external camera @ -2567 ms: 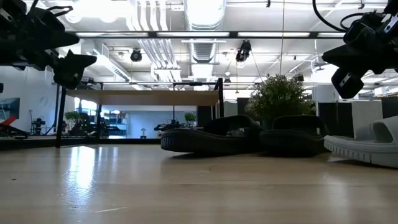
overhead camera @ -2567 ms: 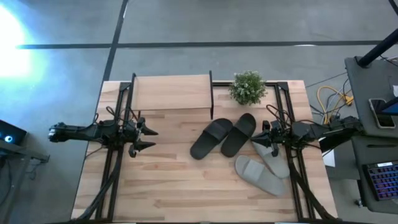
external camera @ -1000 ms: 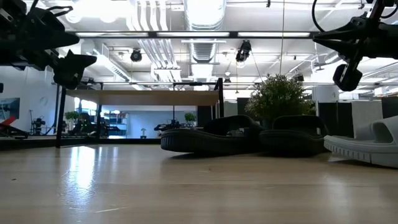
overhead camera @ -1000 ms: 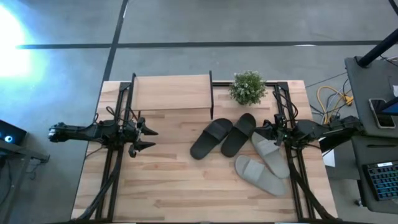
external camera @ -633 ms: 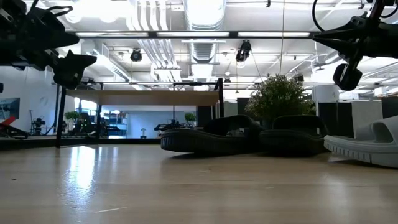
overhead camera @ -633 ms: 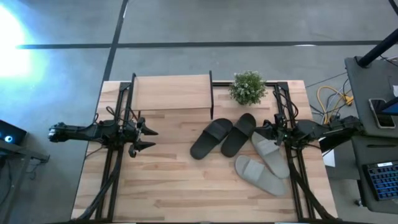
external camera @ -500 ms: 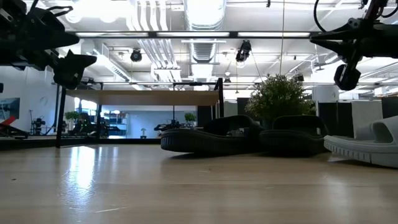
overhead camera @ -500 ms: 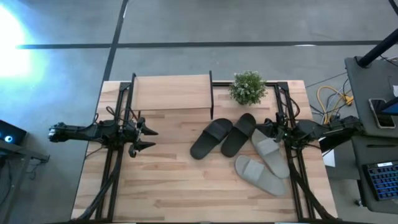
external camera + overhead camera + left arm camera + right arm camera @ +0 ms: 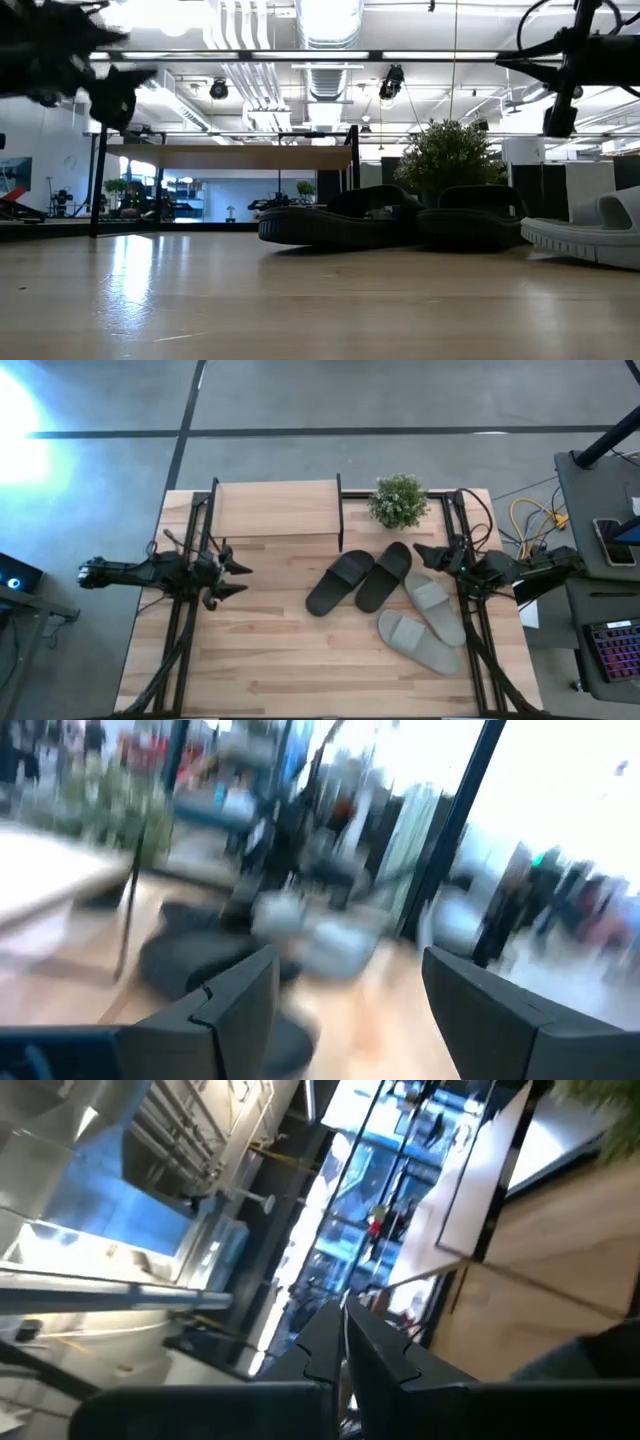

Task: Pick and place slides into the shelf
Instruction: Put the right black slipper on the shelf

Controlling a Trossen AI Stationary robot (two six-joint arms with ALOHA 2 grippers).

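Observation:
The black pair of slides [image 9: 340,582] [image 9: 385,575] lies sole-down side by side mid-table, with the light grey pair [image 9: 435,605] [image 9: 418,640] to their right. The shelf [image 9: 277,508] stands at the far edge, its wooden top bare. My left gripper [image 9: 238,578] hovers open over the left part of the table, well left of the slides. My right gripper [image 9: 420,550] hovers shut, high above the far end of the grey slide, pointing toward the black pair. In the low view both grippers [image 9: 115,95] [image 9: 557,120] hang clear of the tabletop.
A small potted plant [image 9: 398,500] stands at the far edge between the shelf and the right arm's base. Black arm frames run along the table's left and right sides. Bare wood lies in front of the shelf and across the near half of the table [image 9: 280,660].
My right gripper has risen and swung toward the table's far edge, away from the grey slide below it. My left gripper has lifted a little. The slides have stayed where they were.

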